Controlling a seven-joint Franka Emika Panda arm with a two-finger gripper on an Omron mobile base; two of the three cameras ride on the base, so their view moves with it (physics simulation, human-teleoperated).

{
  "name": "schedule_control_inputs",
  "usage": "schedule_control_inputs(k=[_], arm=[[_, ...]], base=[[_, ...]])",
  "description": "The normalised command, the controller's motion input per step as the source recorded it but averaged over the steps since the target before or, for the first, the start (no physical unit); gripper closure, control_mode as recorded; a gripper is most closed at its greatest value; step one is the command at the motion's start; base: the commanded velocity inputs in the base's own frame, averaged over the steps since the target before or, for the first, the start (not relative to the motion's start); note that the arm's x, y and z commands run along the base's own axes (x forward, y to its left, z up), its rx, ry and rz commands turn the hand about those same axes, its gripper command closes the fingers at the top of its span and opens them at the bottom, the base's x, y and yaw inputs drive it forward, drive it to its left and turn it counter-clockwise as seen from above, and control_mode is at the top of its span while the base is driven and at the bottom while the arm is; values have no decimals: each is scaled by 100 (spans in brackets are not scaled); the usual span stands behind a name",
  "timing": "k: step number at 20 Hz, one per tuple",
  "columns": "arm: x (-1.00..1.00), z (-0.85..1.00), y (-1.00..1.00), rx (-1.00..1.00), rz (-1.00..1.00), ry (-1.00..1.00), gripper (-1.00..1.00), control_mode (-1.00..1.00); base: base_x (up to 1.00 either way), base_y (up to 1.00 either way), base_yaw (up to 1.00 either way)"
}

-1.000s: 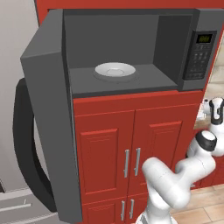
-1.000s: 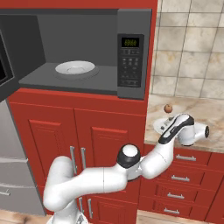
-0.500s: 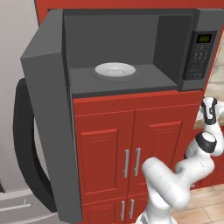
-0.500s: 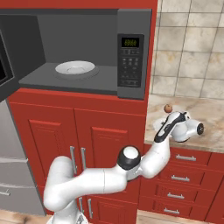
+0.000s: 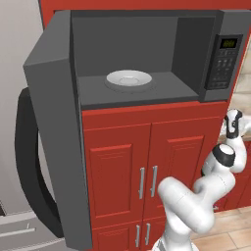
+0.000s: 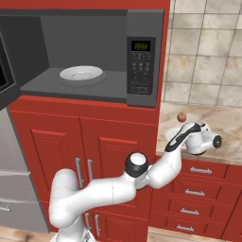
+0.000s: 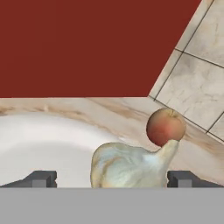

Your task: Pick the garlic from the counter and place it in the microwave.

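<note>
- Two dark fingertips (image 7: 41, 178) stand wide apart at the bottom of the hand view, with the garlic (image 7: 131, 165) between them; the gripper (image 7: 111, 179) is fully open and holds nothing.
- The garlic lies on the counter (image 6: 222, 123) near its left edge, touching or overlapping the rim of a white plate (image 7: 39, 144); whether it rests on the rim cannot be told.
- An apple (image 7: 165, 127) sits just behind the garlic's stem, toward the tiled wall; the closing fingers should stay level with the bulb's widest part so the apple is not nudged.
- A good grasp probably needs the hand slightly lower and further forward, since the bulb is lumpy and may roll.
- The microwave (image 6: 144, 61) stands open to the left above the counter, a second plate (image 5: 128, 78) inside; the lift must clear its lower front edge.
</note>
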Motion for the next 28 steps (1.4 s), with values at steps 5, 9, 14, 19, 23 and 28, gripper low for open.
schedule_control_inputs(k=[5,9,14,19,23,28], arm=[[14,-46,-34,-2,4,9,-100,-100],[9,-21,-31,0,2,10,100,-100],[-6,-5,-30,0,4,1,100,-100],[-49,4,-32,3,5,0,100,-100],[-100,14,-23,4,6,-1,100,-100],[-100,35,0,6,2,0,100,-100]], base=[[0,0,0],[0,0,0],[0,0,0],[0,0,0],[0,0,0],[0,0,0]])
